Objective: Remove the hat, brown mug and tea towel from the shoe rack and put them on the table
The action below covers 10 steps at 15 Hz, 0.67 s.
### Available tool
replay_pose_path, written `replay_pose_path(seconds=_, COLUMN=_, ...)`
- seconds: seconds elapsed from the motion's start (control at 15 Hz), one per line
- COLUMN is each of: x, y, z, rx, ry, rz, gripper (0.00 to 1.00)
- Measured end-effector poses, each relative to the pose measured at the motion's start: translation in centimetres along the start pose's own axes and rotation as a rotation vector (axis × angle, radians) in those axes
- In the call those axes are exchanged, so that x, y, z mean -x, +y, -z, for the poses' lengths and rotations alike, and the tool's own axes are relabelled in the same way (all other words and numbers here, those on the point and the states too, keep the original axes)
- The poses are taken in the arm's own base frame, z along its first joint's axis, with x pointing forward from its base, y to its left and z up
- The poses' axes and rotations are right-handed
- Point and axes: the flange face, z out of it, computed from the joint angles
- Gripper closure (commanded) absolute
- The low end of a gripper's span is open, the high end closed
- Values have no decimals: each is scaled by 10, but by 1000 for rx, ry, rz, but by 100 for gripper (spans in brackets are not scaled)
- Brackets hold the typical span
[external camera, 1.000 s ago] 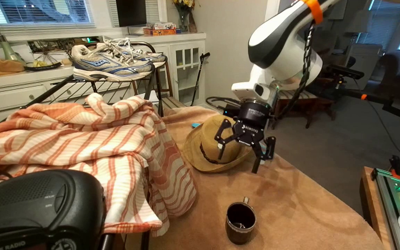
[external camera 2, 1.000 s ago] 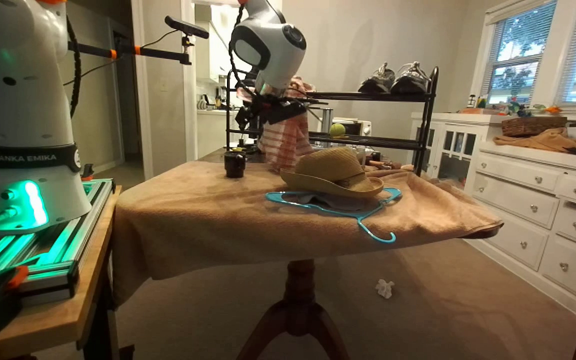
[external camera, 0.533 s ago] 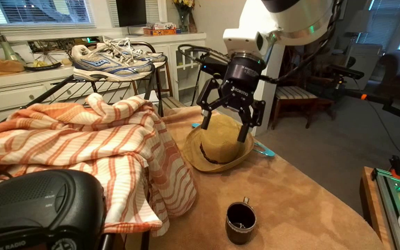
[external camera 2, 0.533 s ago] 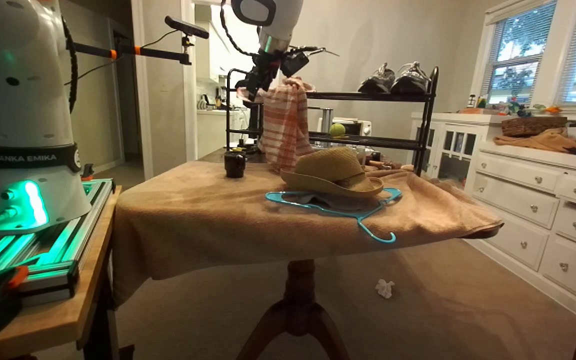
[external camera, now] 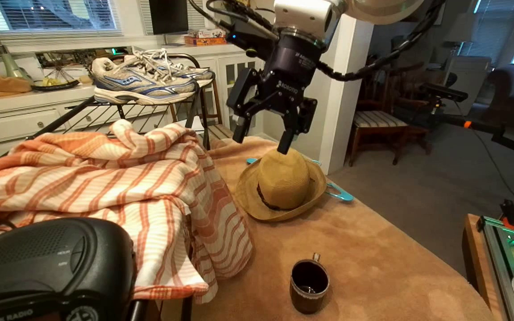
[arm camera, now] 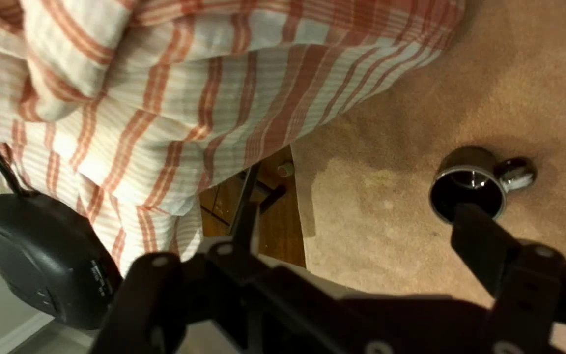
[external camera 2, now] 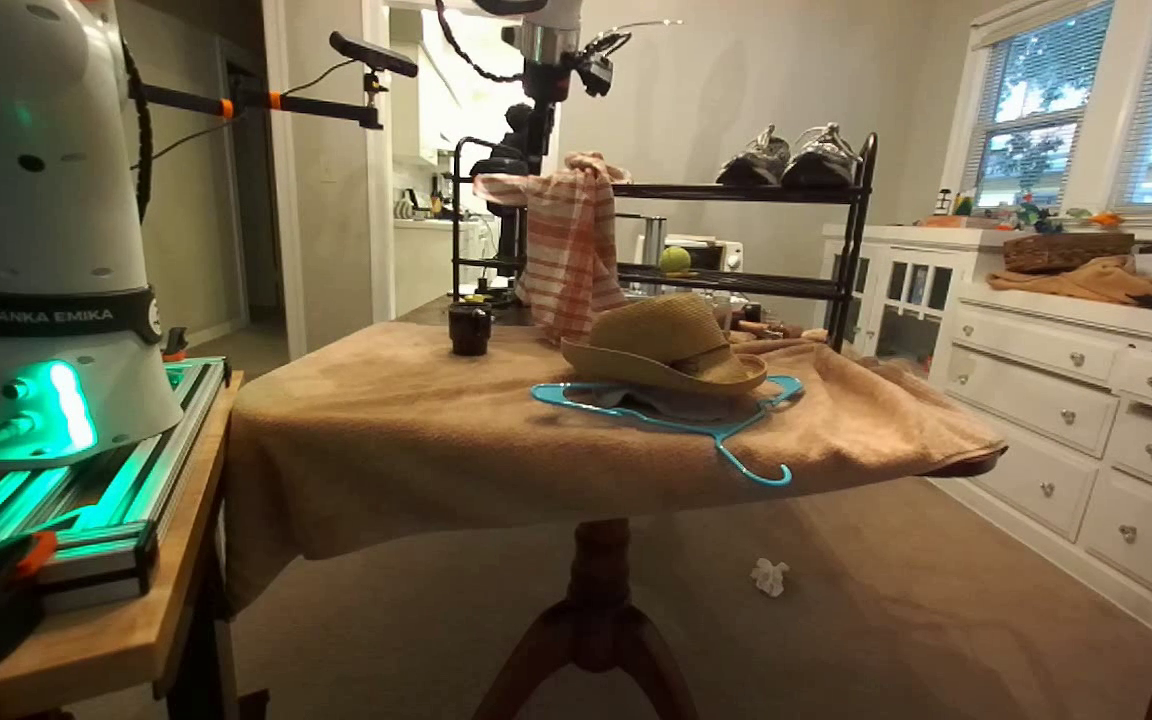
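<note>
Rust and cream stripes run over the tea towel (external camera: 141, 183), the one thing of the three on the shoe rack (external camera 2: 696, 191): it is bunched over the rack's end and hangs down the side facing the tabletop (external camera: 382, 254), its lower edge close to that surface, though whether touching I cannot tell. On the tabletop stand the brown mug (external camera: 309, 287), upright, and the hat (external camera: 283, 180), crown up by a blue hanger (external camera 2: 721, 438), so the towel looks like the job left. Both fingers (external camera: 286, 141) are spread, with nothing between them, well above the tabletop. What the coming move turns on is sideways: the towel lies below the fingers and to their rack side, not squarely under their gap — in the wrist view its raised fold (arm camera: 74, 64) sits off to the upper left, while the mug shows at the tip of the finger on the right. That fold's long axis runs roughly across the line between the fingers, so a pinch there should need little turning, only a shift over the rack first. Going straight down would probably catch just the hanging edge. The black radio (external camera: 51, 267) sits right against the cloth — perhaps partly on it — and a long pull could drag it.
</note>
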Motion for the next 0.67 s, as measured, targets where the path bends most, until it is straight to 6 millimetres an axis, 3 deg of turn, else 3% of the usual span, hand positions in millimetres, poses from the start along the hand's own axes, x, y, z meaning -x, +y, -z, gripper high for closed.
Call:
replay_pose_path(seconds=0.33, x=-7, y=35, z=8, rx=18, ry=-160, rz=196, gripper=0)
replay_pose_path(seconds=0.53, x=-26, y=69, z=9, rx=48, ry=-236, rz=292, gripper=0)
replay_pose_path(seconds=0.67, x=-33, y=78, z=6, rx=55, ry=-242, rz=315, gripper=0)
